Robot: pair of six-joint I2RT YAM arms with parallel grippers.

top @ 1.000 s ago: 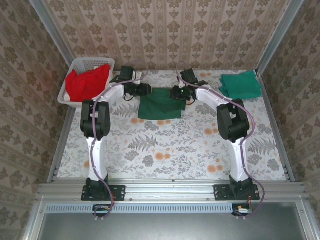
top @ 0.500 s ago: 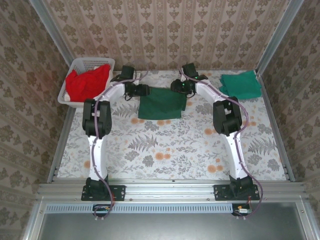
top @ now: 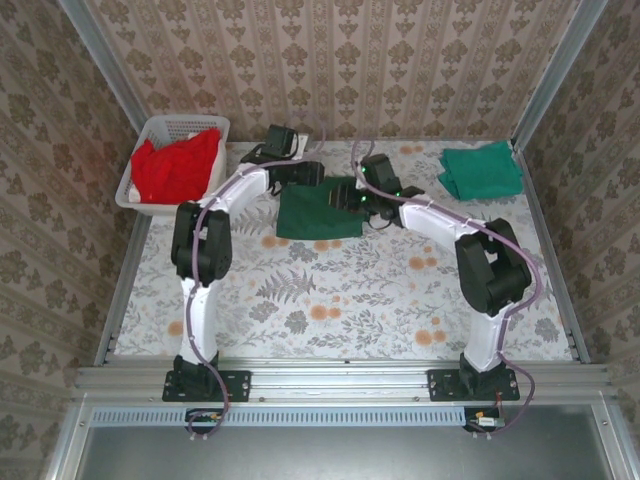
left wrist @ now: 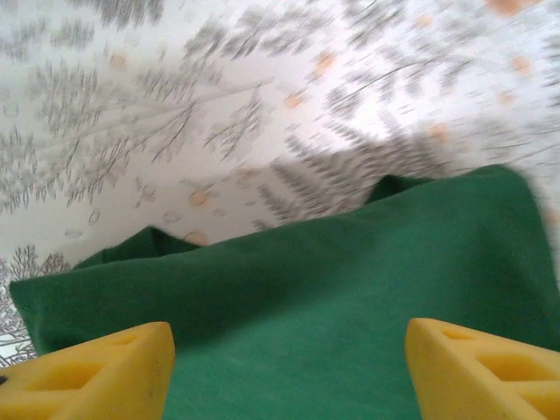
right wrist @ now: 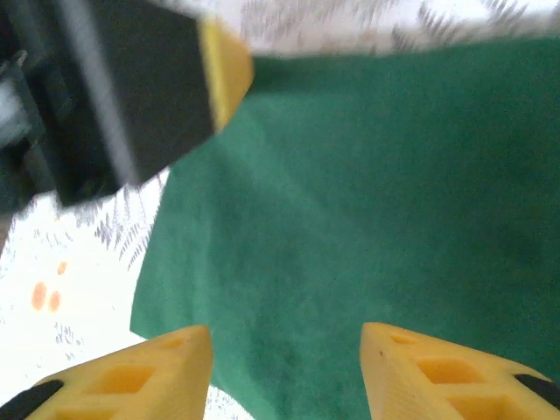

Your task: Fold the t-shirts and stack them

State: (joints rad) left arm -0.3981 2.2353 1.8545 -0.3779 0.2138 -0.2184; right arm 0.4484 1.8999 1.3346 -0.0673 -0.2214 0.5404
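The teal shirt (top: 482, 170) lies folded upper right, the green shirt (top: 318, 215) looks folded mid-frame under the wide, empty left tool (left wrist: 289, 367) and right tool (right wrist: 284, 367), and the red shirts (top: 175, 165) wait upper left.

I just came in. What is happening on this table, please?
Two robot arms are folding t-shirts. The left claw and the right claw both hover open over the dark green shirt, and neither grips it. This shirt lies folded at the far middle of the table. A teal shirt lies folded at the far right. The red shirts are heaped in the white basket at the far left.
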